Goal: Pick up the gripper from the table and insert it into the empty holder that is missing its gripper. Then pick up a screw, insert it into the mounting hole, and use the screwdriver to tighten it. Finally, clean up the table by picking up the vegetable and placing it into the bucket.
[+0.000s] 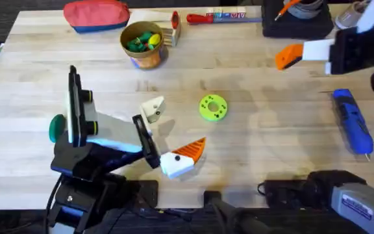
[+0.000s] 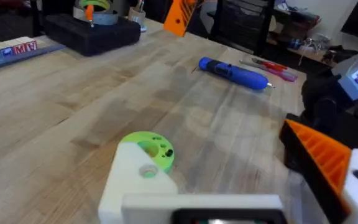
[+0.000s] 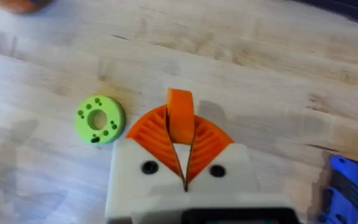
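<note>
Slippage was the likely risk: the gripper (image 3: 180, 116) was clenched only at its base by the right end effector (image 3: 180, 155), well apart from the holder (image 1: 153, 109); the left end effector (image 2: 229, 186) was spread open, ungrasping.

The wooden table (image 1: 252, 136) carries a green disc (image 1: 213, 107) beside the left gripper (image 1: 167, 133), a blue screwdriver (image 1: 353, 121) below the right gripper (image 1: 291, 55), plus a bucket (image 1: 145, 44), red pouch (image 1: 97, 15) and red-handled tool (image 1: 216, 17) far beyond both.
</note>
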You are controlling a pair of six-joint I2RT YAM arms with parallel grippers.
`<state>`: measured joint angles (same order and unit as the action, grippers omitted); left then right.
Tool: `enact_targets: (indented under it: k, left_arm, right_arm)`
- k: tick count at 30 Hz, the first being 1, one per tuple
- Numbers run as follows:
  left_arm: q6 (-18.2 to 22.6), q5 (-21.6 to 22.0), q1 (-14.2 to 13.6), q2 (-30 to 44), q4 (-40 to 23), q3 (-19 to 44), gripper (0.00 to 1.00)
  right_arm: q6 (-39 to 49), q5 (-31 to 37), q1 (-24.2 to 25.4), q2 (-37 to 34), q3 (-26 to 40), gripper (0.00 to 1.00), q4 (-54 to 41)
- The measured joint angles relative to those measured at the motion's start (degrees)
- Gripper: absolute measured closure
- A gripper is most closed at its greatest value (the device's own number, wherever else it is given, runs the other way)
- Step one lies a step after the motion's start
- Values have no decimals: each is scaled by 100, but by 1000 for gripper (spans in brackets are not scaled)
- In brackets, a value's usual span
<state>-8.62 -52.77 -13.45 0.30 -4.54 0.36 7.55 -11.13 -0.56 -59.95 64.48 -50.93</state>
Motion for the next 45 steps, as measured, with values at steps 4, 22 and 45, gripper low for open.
enact_targets:
  k: [4, 22, 45]
  left_arm:
    - [0, 0, 0, 2, 0, 0, 14]
    - [0, 0, 0, 0, -1, 0, 13]
    - [0, 4, 1, 1, -1, 0, 13]
  right_arm:
    - [-47, -577, 351, 536, -551, 998, 114]
    - [-4953, -4452, -914, 661, -3894, 998, 4819]
    - [-7640, -4629, -2698, -1547, -3903, 998, 8502]
